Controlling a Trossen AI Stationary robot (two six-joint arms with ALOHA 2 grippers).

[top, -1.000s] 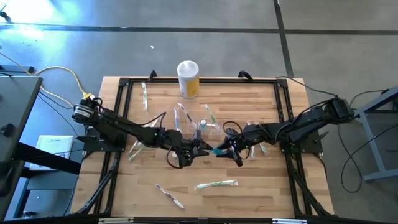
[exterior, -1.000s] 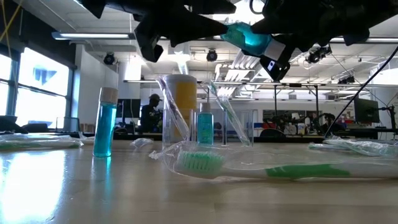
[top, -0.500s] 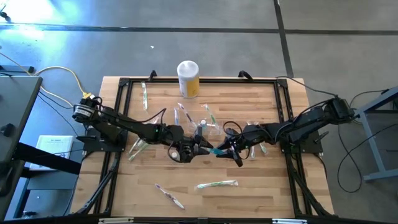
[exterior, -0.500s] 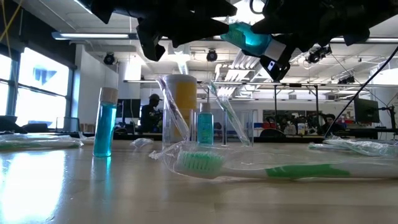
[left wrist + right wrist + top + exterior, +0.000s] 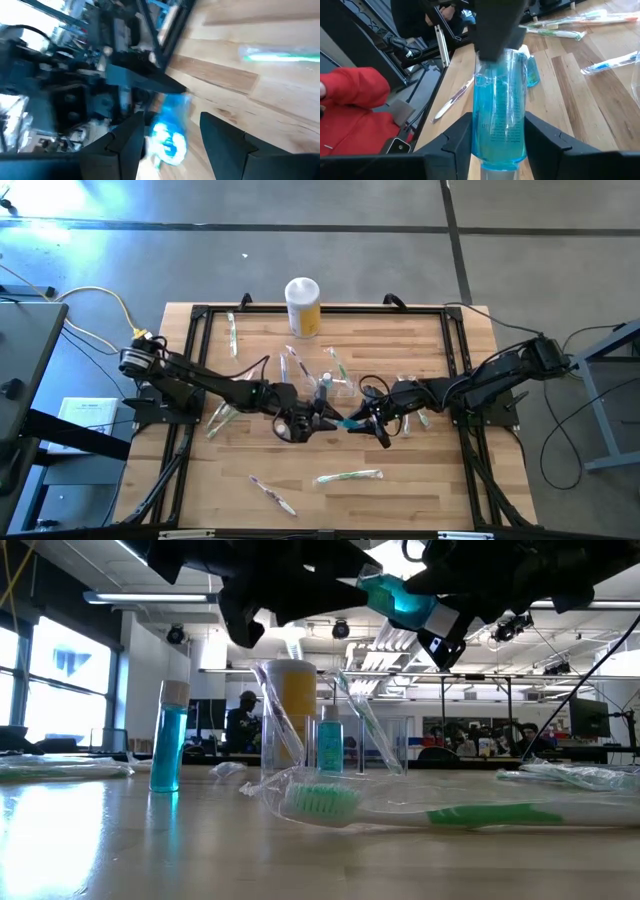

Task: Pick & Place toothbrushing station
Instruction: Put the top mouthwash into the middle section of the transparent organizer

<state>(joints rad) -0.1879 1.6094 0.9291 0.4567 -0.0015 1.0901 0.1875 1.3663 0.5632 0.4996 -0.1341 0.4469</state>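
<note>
A clear bottle of blue liquid hangs over the table's middle with my right gripper shut on it. My left gripper stands open, a finger on either side of the bottle's far end. In the high view the two grippers meet, left and right. Just beyond them the clear holder stands on the table with wrapped toothbrushes leaning in it. A wrapped green toothbrush lies near the front edge. My right gripper pinches the bottle's body between its two fingers. The fingers come from the table's right, slanting a little down, and lie along the bottle. The bottle is lifted clear of the table, tilted. My left gripper: whether its fingers touch the bottle cannot be told.
A yellow canister with a white top stands at the far edge. A blue bottle stands on the table to the left in the low view. Wrapped toothbrushes lie scattered. A black frame edges the table.
My left gripper has barely moved and is still at the bottle in my right gripper; in the low view it still overlaps the bottle's end. The bottle has kept its place.
</note>
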